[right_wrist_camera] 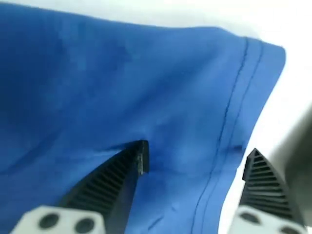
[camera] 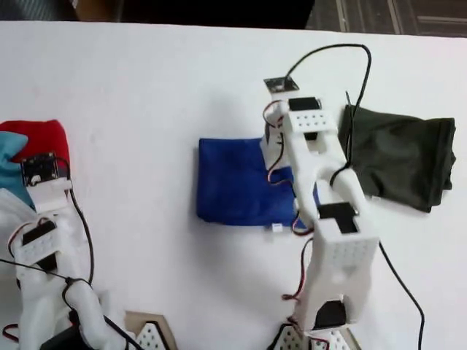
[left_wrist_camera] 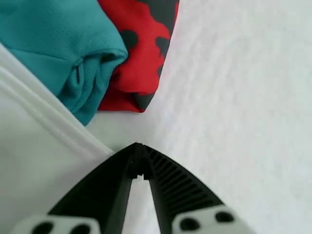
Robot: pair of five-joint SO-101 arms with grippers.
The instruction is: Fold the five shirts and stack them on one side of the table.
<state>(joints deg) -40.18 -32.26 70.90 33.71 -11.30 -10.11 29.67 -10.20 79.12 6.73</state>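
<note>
On the white surface (camera: 139,102), a folded royal-blue cotton shirt (camera: 230,186) lies central, with a crumpled dark olive shirt (camera: 401,157) at its 3 o'clock. A red black-spotted shirt (left_wrist_camera: 141,44), a teal shirt (left_wrist_camera: 58,39) and a white shirt (left_wrist_camera: 34,161) are bunched at its 9 o'clock. The right gripper (right_wrist_camera: 195,163) has its fingers spread over the blue shirt's hem, while the left gripper (left_wrist_camera: 140,165) has its fingers pressed together beside the white shirt.

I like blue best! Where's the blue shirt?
In the high view the blue shirt lies in the middle, under the right arm, with the dark shirt to its right.
</note>
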